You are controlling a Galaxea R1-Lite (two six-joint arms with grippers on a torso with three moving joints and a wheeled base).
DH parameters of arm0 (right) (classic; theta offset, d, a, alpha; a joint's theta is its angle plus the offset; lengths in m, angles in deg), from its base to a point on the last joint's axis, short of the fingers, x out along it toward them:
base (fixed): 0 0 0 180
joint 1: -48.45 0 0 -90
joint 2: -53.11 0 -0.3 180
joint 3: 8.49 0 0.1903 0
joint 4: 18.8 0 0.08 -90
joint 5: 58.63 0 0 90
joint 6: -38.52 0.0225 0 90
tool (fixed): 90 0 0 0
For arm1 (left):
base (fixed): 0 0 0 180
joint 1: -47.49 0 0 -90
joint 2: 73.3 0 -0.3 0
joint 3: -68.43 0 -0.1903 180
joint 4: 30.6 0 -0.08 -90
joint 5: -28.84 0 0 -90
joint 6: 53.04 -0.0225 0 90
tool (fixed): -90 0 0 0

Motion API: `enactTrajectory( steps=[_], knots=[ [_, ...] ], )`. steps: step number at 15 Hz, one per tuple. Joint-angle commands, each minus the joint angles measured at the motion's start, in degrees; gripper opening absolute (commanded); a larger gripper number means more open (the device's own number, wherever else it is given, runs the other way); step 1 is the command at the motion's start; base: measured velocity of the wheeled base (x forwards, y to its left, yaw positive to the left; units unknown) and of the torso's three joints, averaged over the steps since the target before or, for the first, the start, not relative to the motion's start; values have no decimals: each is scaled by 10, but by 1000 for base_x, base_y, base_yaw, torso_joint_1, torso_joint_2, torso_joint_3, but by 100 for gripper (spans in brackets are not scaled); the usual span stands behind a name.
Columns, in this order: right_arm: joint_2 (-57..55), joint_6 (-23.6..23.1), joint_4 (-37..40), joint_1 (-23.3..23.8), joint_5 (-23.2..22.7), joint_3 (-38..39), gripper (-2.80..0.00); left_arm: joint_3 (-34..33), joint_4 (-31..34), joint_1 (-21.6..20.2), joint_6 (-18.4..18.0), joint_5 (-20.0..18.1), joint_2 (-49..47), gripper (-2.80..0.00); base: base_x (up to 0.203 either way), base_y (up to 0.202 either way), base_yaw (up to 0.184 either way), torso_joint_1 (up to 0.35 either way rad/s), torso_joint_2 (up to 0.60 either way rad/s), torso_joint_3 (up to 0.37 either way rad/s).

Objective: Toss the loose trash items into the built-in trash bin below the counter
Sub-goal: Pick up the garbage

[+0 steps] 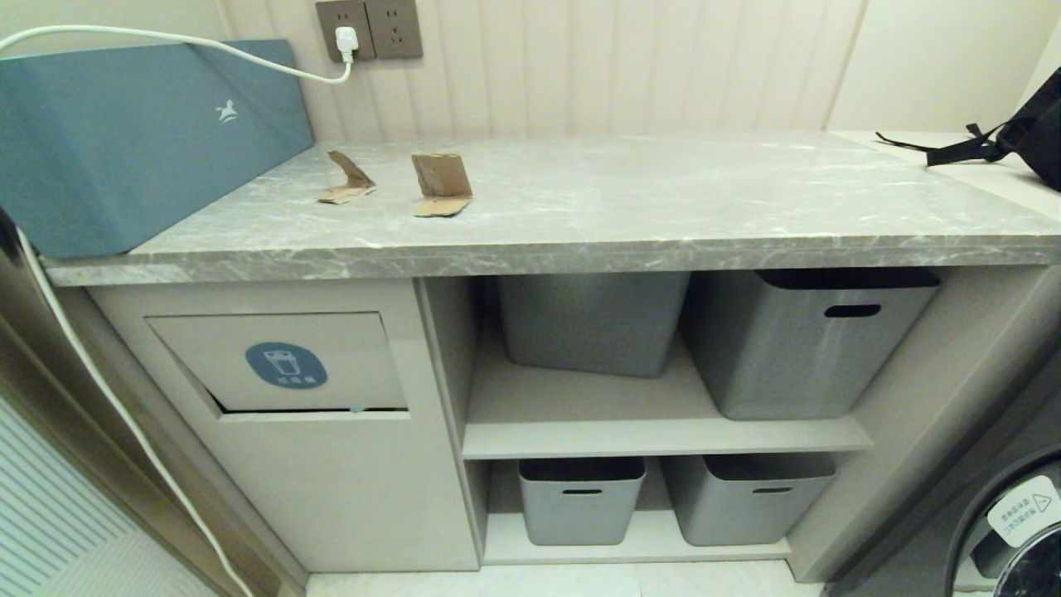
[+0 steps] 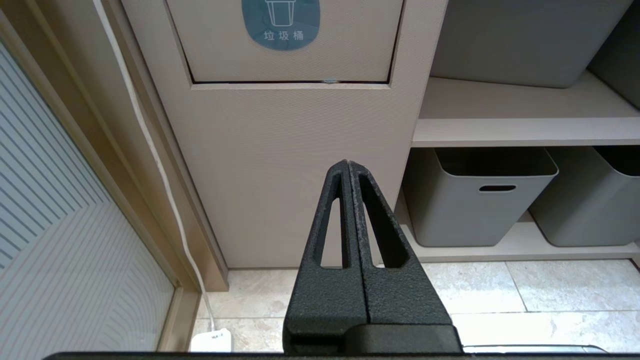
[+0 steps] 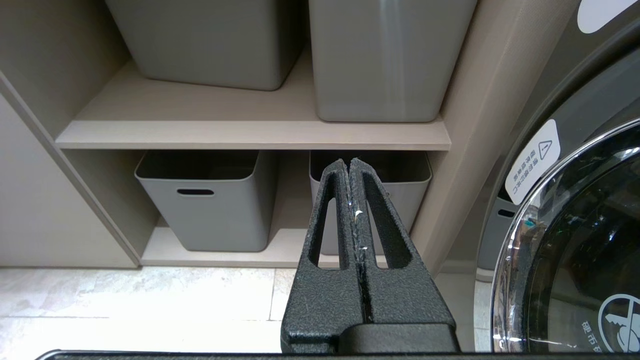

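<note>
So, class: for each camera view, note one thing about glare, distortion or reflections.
Head view: the counter front edge bows, a wide-angle bend, and pale sheen lies on its far side. Left wrist view: even, soft light on the bin flap. Right wrist view: the washer door mirrors the room.

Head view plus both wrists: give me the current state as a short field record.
trash: two cardboard scraps, narrow curled one and squarish one, apart, both on the counter toward its left
bin flap: below the counter's left end, nearly closed, blue sticker
left gripper: shut, empty, low before the bin cabinet
right gripper: shut, empty, low before the shelves of grey tubs
progress: nothing picked up yet
</note>
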Motion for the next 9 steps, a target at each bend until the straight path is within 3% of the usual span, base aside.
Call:
enactTrajectory(
  steps=[1,9],
  knots=[
    [1,0,0,0,0,0,-280,0,0,0,0,0,1,-280,0,0,0,0,0,0],
    [1,-3,0,0,-1,0,-280,0,0,0,0,0,1,-280,0,0,0,0,0,0]
  ],
)
